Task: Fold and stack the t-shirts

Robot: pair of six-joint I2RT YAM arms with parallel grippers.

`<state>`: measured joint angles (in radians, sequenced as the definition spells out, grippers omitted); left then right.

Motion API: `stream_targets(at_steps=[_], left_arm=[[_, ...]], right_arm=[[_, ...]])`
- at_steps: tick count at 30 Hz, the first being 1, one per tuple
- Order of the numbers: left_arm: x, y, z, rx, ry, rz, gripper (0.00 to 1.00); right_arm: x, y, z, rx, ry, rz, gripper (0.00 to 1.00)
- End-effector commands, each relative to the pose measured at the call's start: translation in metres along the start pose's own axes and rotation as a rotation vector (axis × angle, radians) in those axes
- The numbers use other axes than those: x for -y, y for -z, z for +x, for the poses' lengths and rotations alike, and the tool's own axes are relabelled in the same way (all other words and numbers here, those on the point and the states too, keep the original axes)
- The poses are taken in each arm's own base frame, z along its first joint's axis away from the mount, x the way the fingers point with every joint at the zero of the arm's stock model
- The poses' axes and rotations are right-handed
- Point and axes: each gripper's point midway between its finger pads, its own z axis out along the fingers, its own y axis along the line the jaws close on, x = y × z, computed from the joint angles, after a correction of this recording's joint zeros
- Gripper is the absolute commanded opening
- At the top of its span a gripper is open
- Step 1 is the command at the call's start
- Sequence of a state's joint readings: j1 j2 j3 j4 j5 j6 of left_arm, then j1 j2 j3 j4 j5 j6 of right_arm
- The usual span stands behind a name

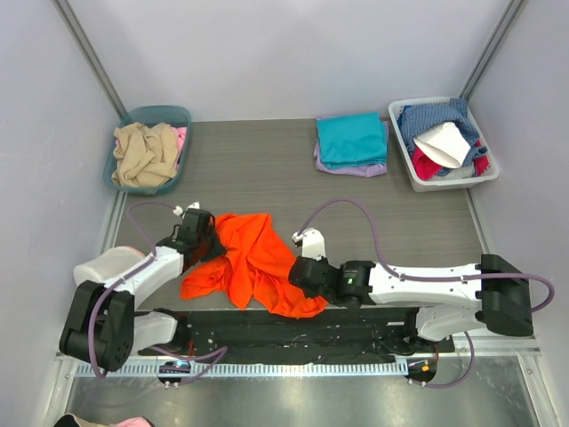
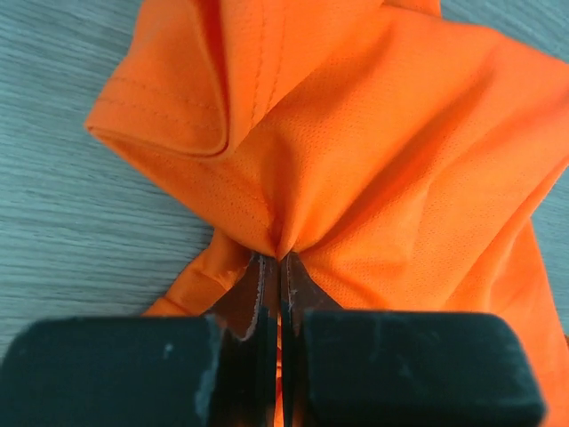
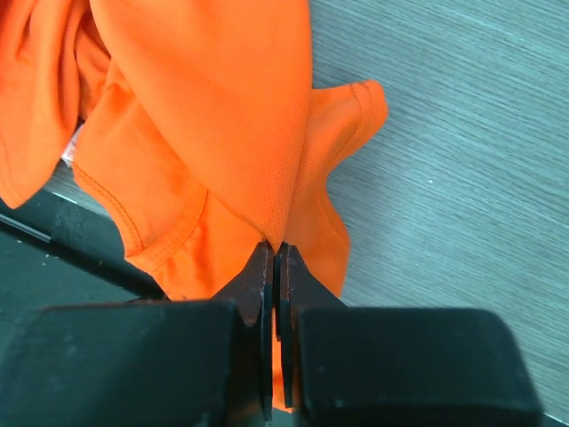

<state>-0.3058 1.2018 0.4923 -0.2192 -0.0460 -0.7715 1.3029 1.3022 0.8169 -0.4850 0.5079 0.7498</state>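
A bright orange t-shirt (image 1: 253, 262) lies crumpled on the table near the front, between both arms. My left gripper (image 1: 216, 237) is shut on the shirt's left edge; in the left wrist view the cloth (image 2: 356, 151) bunches into the closed jaws of my left gripper (image 2: 281, 258). My right gripper (image 1: 295, 277) is shut on a fold at the shirt's right side, and in the right wrist view the fabric (image 3: 213, 116) is pinched at the tips of my right gripper (image 3: 276, 249). A folded teal t-shirt (image 1: 351, 138) rests on a folded lavender one (image 1: 360, 169) at the back.
A teal basket (image 1: 179, 116) with beige and pink cloth stands at the back left. A white bin (image 1: 418, 178) of mixed clothes stands at the back right. A black mat (image 1: 293, 334) runs along the table's near edge.
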Motion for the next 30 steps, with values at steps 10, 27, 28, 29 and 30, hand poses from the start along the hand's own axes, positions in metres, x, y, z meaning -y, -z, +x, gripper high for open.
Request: stream_targets(at_steps=[10,27,28,29,30], left_arm=[[0.053,0.126,-0.127,0.336,-0.107,0.013,0.0],[0.035,0.176,-0.143,0.412,-0.172,-0.08,0.0],[0.035,0.179,-0.143,0.417,-0.173,-0.08,0.0],[0.034,0.181,-0.143,0.419,-0.176,-0.082,0.0],[0.032,0.182,-0.142,0.415,-0.18,-0.089,0.0]], right_arm=[[0.063,0.076,-0.081,0.272,-0.175,0.178,0.01],[0.113,0.122,-0.109,0.346,-0.228,0.307,0.01],[0.113,0.12,-0.107,0.334,-0.221,0.311,0.01],[0.113,0.119,-0.105,0.325,-0.216,0.313,0.01],[0.113,0.118,-0.104,0.32,-0.212,0.314,0.01]])
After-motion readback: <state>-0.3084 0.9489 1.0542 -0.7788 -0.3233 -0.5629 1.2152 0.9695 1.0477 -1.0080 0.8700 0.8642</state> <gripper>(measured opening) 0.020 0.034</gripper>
